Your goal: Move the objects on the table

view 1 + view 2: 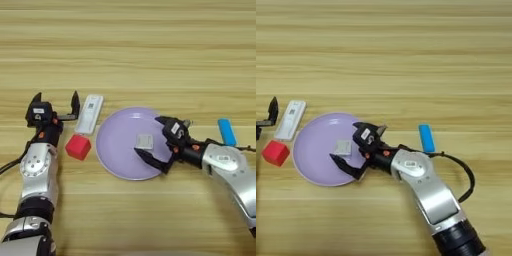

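A small pale-grey square block lies on the round lilac plate at frame centre, between the wide-open right gripper's fingers, unheld. The left gripper, open and empty, sits left beside a long white stick on the light-wood counter.

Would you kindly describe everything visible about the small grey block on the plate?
The pale-grey square block is small, flat and matte, lying flat on the round lilac plate, right of its centre. The right gripper hovers open around it, one black finger beyond it and one nearer the robot; neither finger clearly touches it.
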